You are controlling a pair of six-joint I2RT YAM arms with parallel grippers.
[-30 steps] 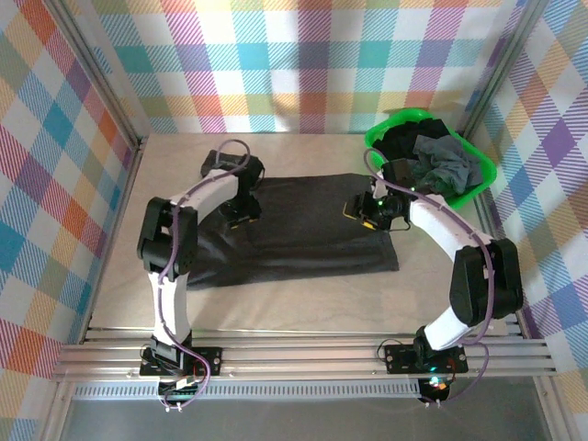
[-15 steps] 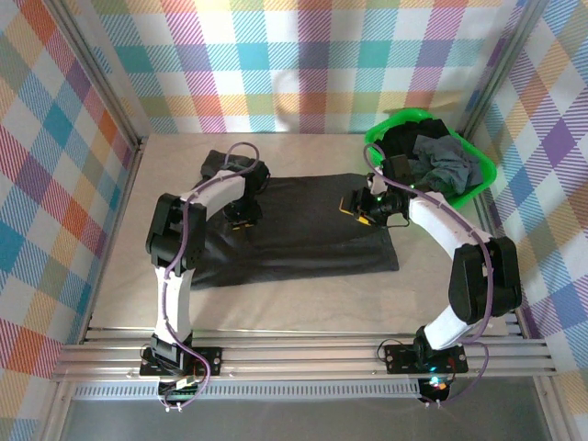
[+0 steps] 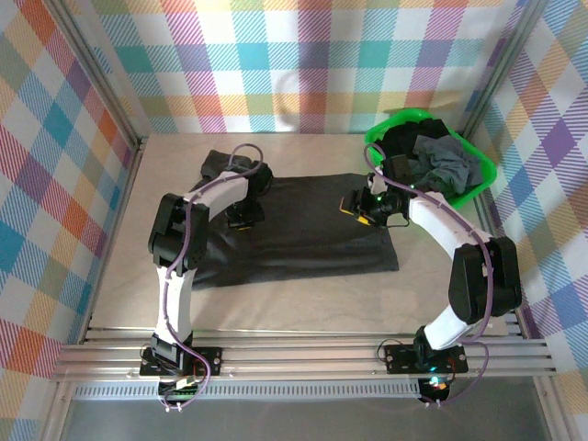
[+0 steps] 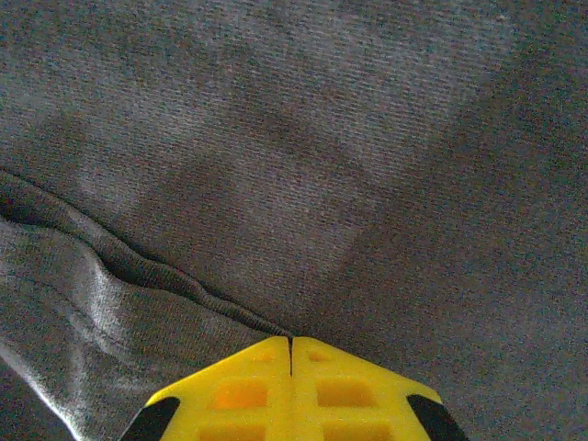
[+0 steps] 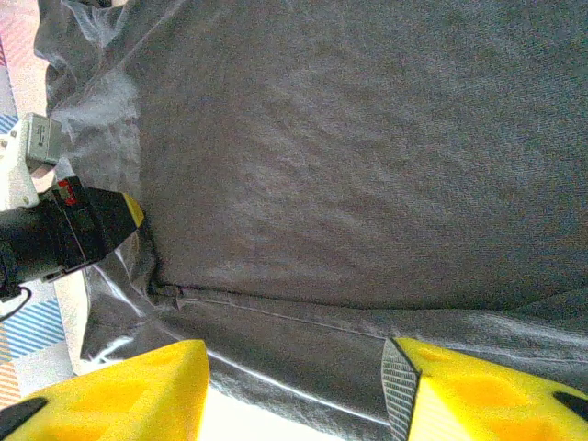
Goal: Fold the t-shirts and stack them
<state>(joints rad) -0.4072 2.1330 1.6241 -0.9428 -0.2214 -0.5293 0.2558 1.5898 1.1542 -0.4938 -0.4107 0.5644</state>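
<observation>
Working on a charcoal grey cotton t-shirt [image 3: 303, 234], lying spread flat on the pale surface [image 3: 119, 294] just left of the bright green plastic basket [image 3: 485, 175], stretching lengthwise straight away from that basket. Pinching a raised ridge of cloth toward the shirt's end away from the basket with the left hand [image 4: 290, 342], tips pressed together. Hanging the right hand [image 5: 296, 367], spread and gripping nothing, over the edge nearest the basket. Probably needing both ends lifted together next, folding across that long axis.
</observation>
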